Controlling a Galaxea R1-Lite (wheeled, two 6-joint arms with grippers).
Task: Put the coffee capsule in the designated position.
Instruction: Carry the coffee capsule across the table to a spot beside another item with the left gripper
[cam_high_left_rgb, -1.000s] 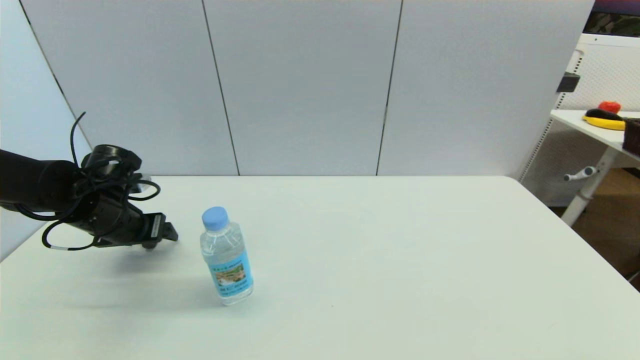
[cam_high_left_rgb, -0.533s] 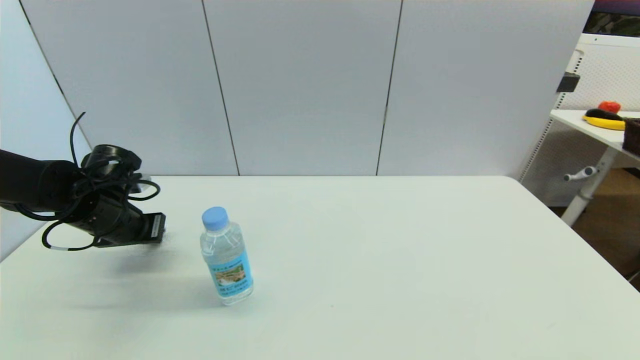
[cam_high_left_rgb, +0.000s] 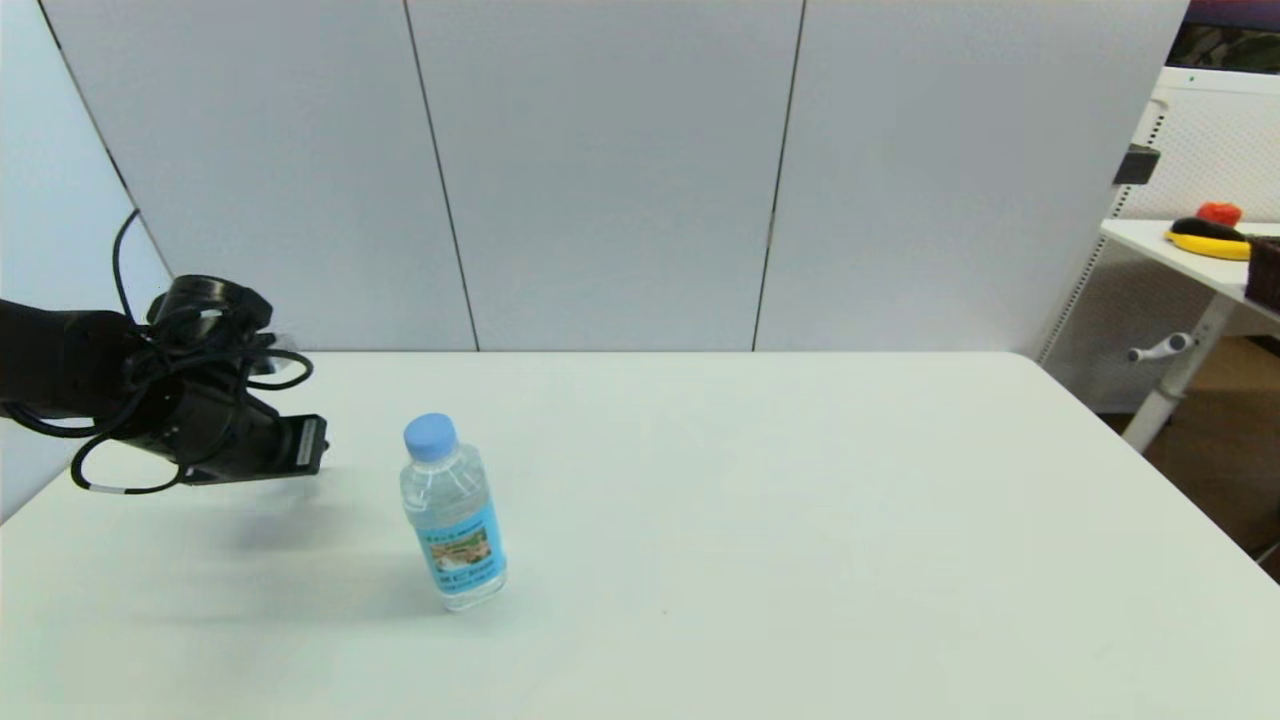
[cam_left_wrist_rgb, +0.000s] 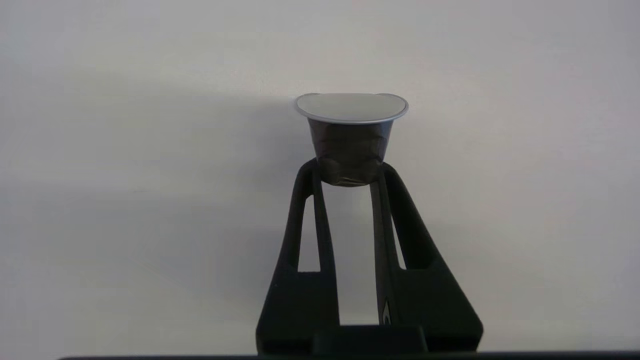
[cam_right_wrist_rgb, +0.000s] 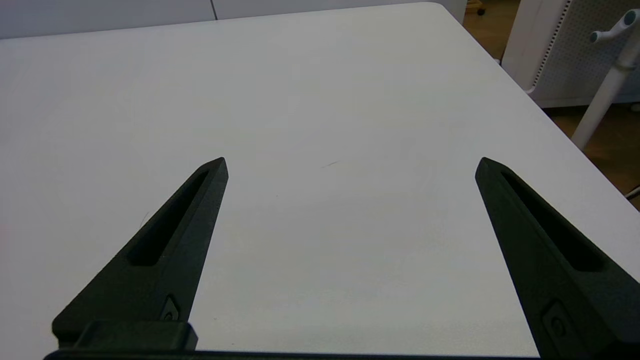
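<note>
Both jaws of left gripper (cam_left_wrist_rgb: 348, 172) clamp coffee capsule (cam_left_wrist_rgb: 350, 137), apparently raised since; right gripper (cam_right_wrist_rgb: 350, 165) spread.

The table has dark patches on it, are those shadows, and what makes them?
Yes, shadows. Head view: a soft grey one on the table under the left hand, another beside the water bottle. Left wrist view: a broad dim one behind the coffee capsule. Right wrist view: the right hand throws only a faint one.
</note>
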